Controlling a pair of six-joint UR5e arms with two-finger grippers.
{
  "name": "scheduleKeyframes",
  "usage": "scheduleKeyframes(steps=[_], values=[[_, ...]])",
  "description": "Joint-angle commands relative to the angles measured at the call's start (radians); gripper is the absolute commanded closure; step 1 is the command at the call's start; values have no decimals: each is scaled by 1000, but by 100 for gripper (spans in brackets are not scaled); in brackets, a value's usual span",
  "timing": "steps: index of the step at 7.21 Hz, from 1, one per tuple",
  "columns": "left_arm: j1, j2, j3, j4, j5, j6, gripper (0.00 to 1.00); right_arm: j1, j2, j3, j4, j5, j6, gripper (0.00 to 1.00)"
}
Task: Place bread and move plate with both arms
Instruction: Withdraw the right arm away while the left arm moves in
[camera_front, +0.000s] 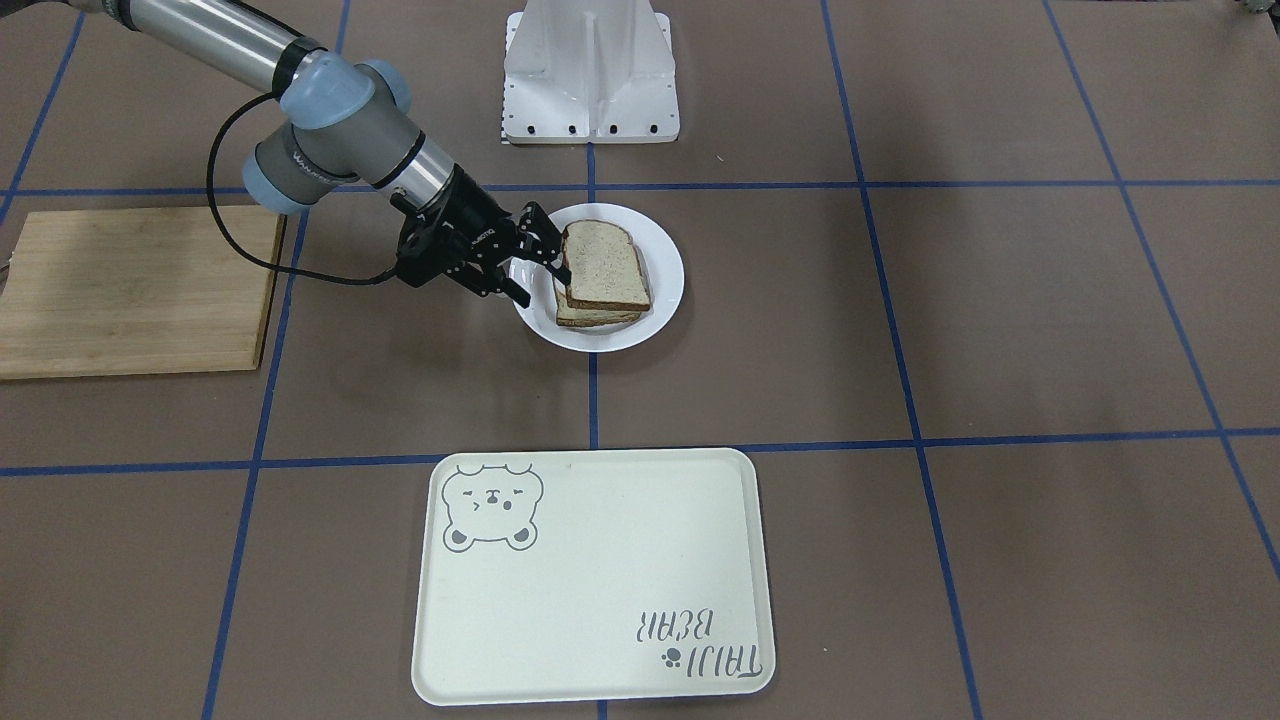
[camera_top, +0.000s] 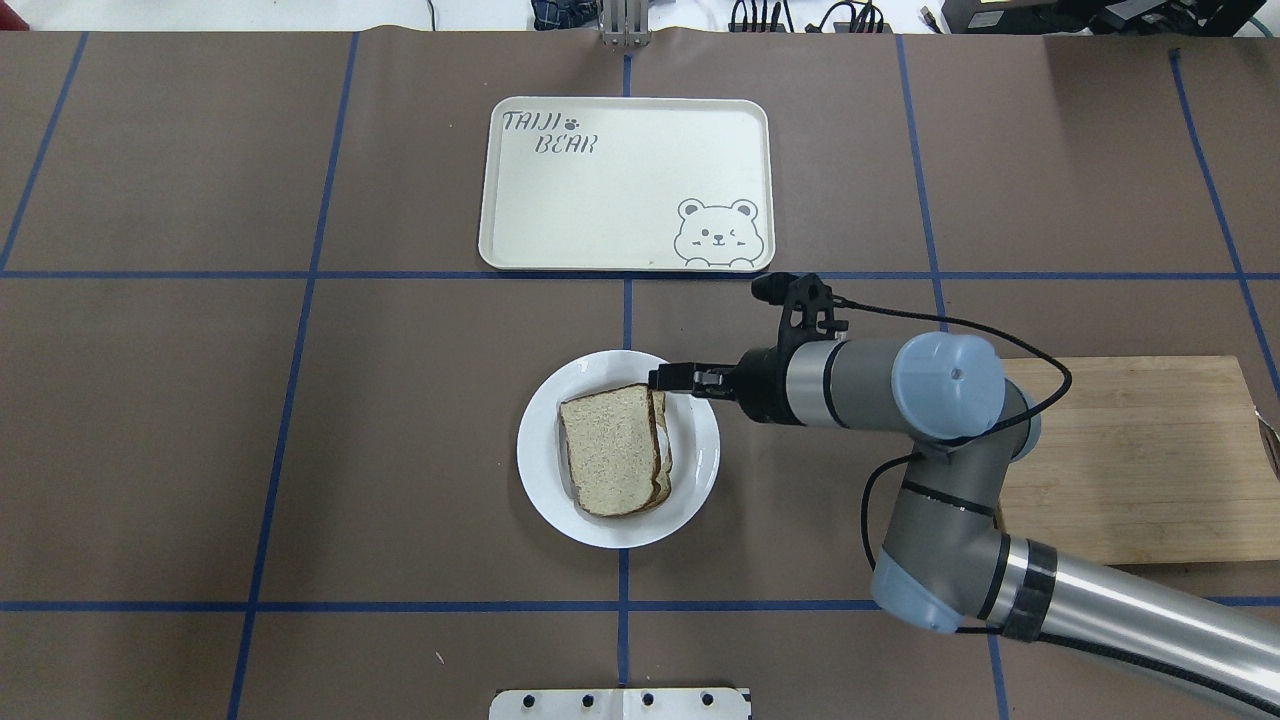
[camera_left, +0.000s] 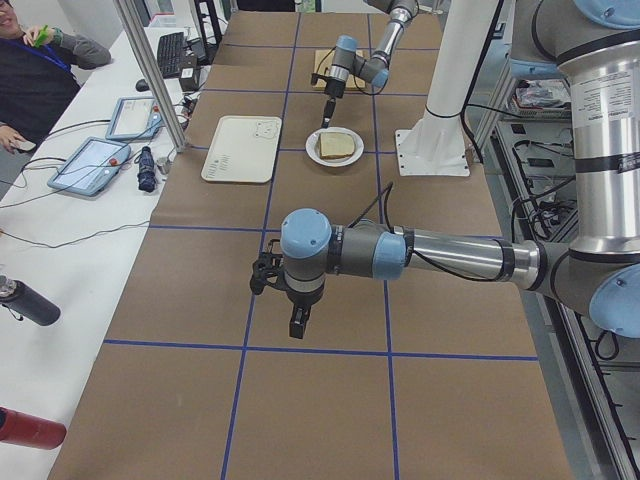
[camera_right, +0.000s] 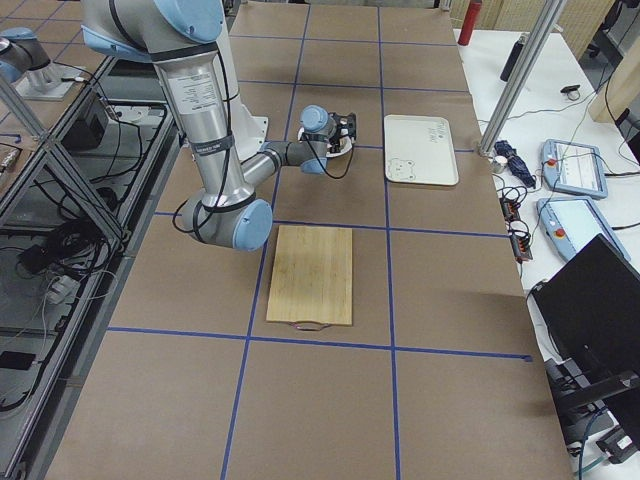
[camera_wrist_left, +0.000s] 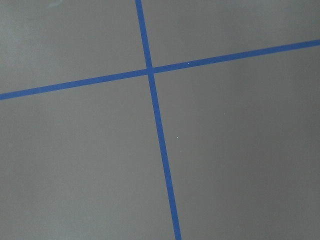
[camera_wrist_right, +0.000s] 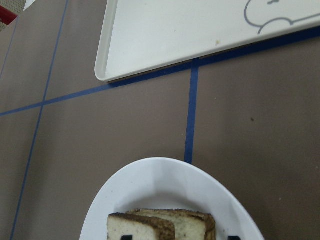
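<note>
Bread (camera_top: 612, 450) atop 2nd slice (camera_front: 590, 317) on plate (camera_top: 695, 470), mid worktop (camera_top: 400, 450). R claw (camera_front: 540, 280) spread, empty, at bread edge. L claw (camera_left: 297, 325): empty; open or shut, can't tell. Tray (camera_top: 600, 200) reads "TAIJI BEAR"

On the worktop (camera_top: 300, 450), bread (camera_top: 612, 447) stacked on 1 other slice (camera_top: 664, 455) on the plate (camera_top: 690, 490); tray (camera_top: 600, 200) beyond, board (camera_top: 1130, 460) to the right

I list on my blue-gridded brown table (camera_top: 200, 450): plate (camera_top: 700, 470), centre; tray (camera_top: 600, 200), 12 o'clock; wooden board (camera_top: 1130, 460), 3 o'clock; white stand (camera_top: 620, 704), 6 o'clock.
</note>
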Motion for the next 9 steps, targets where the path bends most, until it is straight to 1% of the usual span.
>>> scheduleKeyframes(steps=[1,2,3,4,5,6,8,9], values=[[0,-7,-10,4,-2,0,2,190,-4,42,-118,192,6,0],[2,-13,-10,4,0,0,2,293,-13,109,-257,282,-3,0],[2,-16,-11,4,0,0,2,405,-13,122,-372,397,-26,0],[2,-21,-17,1,0,2,1,491,-36,117,-442,446,-179,0],[2,-56,-13,0,0,2,2,571,-97,108,-540,482,-392,0],[4,-106,-10,-3,0,2,2,638,-173,105,-636,484,-631,0],[5,-234,16,-66,-1,0,2,784,-367,103,-767,484,-1120,0],[5,-243,10,-71,-2,6,2,862,-451,103,-821,484,-1326,0]])
